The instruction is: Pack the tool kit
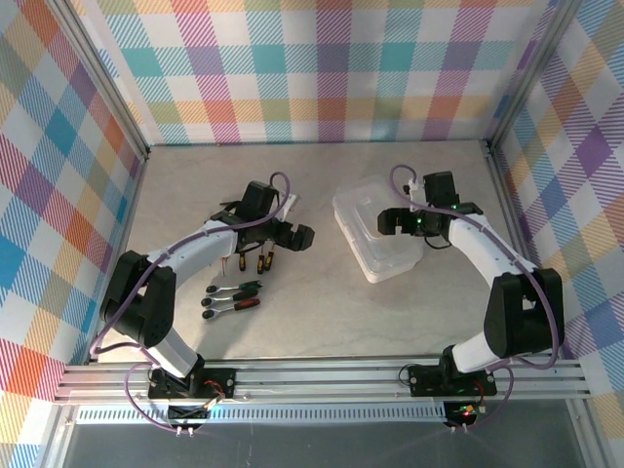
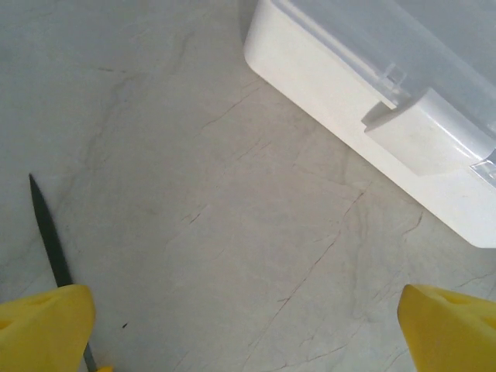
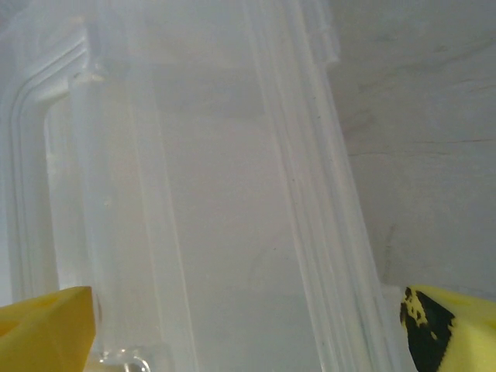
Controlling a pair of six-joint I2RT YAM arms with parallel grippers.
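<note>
Left end effector [image 1: 295,237] released, fingers [image 2: 43,325] wide apart. Case [image 1: 363,213] just ahead of it on table [image 1: 322,322]. Screwdriver [image 2: 48,232] shaft beside one fingertip. Ratchets [image 1: 231,295] behind it, nearer its base. Right end effector [image 1: 395,221] released, spread wide, hovering directly over case.

The case [image 2: 325,85] is smooth, glossy clear plastic. The bench [image 2: 194,194] looks matt, veined like stone. The screwdriver shaft [image 2: 48,236] is dark metal.

1 clear case [image 1: 363,213], 3 ratchets [image 1: 231,289]; screwdrivers [image 1: 261,261] too small to count.
</note>
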